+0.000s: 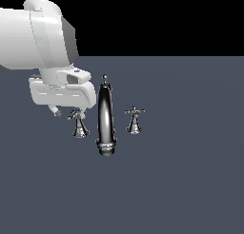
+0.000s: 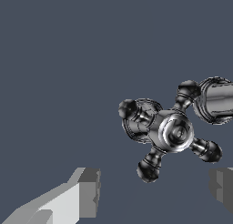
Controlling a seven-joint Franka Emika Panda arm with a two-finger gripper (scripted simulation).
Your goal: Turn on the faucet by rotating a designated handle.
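The chrome faucet has a tall arched spout [image 1: 106,119] with a ribbed collar and a small ball finial on top. Two cross-handled valves stand beside it: one on the exterior view's left [image 1: 78,123], one on the right [image 1: 134,120]. My white gripper [image 1: 69,112] hangs just above the left valve. In the wrist view that cross handle [image 2: 169,133] lies below me, between and slightly ahead of my two fingers [image 2: 86,191], which are spread wide apart and touch nothing. Part of the spout [image 2: 217,100] shows beside it.
The faucet stands on a flat dark grey-blue surface [image 1: 190,180]. My large white arm body [image 1: 38,38] fills the exterior view's upper left and hides part of the area behind the left valve.
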